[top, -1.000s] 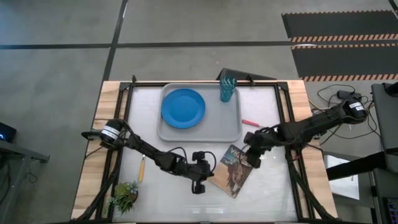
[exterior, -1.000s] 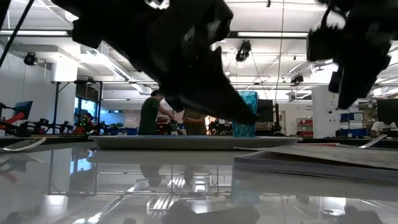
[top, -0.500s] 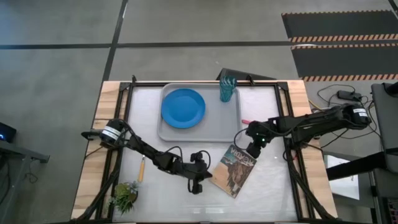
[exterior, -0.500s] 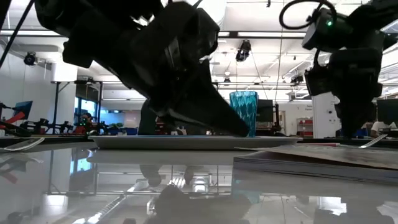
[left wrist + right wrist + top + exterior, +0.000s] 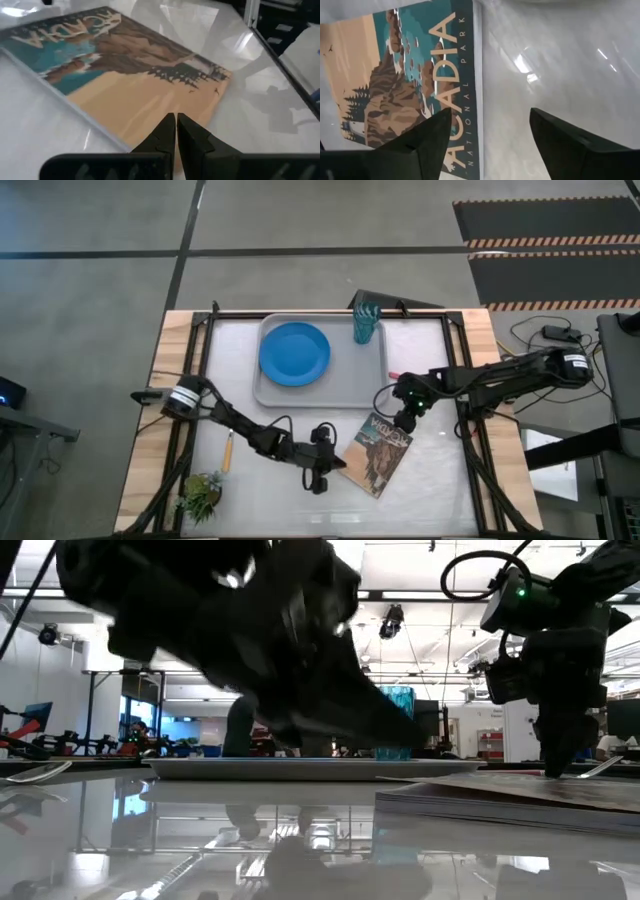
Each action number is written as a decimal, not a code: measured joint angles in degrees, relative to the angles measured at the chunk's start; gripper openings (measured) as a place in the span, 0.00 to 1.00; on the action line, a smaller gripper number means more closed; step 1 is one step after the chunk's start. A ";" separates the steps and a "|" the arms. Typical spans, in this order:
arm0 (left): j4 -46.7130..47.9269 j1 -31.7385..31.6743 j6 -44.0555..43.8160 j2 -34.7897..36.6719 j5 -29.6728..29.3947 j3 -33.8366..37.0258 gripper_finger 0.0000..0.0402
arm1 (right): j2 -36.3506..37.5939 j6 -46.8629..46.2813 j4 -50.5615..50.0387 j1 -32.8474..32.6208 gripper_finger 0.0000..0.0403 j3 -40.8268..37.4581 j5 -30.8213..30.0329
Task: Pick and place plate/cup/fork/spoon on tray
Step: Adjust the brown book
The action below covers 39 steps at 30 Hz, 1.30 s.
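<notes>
Well, the fork [image 5: 392, 375] is mostly hidden: only a bit of its pink-red handle peeks out past the tray's right edge, and the right arm covers the rest. The spoon [image 5: 227, 452] is just a thin orange line on the table's left side, near a small green plant [image 5: 201, 494], and its bowl is too small to make out. From the low view a big dark arm blocks the middle of the cup, so only its top and foot show.

The tray [image 5: 375, 392] is light grey with round corners and sits at the back middle of the table. The round bright-blue plate [image 5: 294, 353] lies flat in it. The see-through teal cup [image 5: 365, 321] stands upright at the tray's back right corner.

The right gripper [image 5: 404, 421] points down at the top edge of a book [image 5: 377, 452] with a national park picture on its cover, and its two fingers [image 5: 422, 137] are spread wide apart. The left arm reaches in low across the front of the table. The left gripper [image 5: 338, 463] is at the book's left edge, its fingertips [image 5: 169, 127] pressed together with nothing between them.
</notes>
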State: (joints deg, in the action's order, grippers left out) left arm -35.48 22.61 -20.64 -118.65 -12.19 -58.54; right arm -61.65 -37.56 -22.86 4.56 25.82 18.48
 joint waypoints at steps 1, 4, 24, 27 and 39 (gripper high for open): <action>-1.73 -0.04 -0.04 -1.18 0.58 -0.02 0.00 | -0.23 0.04 0.18 0.00 0.65 0.00 -0.02; -1.10 -0.06 -1.45 -2.19 0.75 -0.12 0.00 | -0.87 0.24 1.43 -0.01 0.66 -0.04 0.01; -0.05 -0.22 -3.52 -2.19 0.81 0.20 0.00 | -6.75 2.55 9.79 0.07 0.67 -2.18 3.24; -0.05 -0.22 -3.52 -2.19 0.81 0.20 0.00 | -9.16 2.33 15.26 0.07 0.67 -3.91 6.16; -0.01 -0.19 -3.54 -2.19 0.08 0.20 0.00 | -17.84 0.28 41.51 -0.11 0.64 -5.51 25.04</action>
State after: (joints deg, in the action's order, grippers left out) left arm -35.49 22.41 -24.18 -120.84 -12.11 -58.35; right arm -79.49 -37.28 18.65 4.45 20.31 43.52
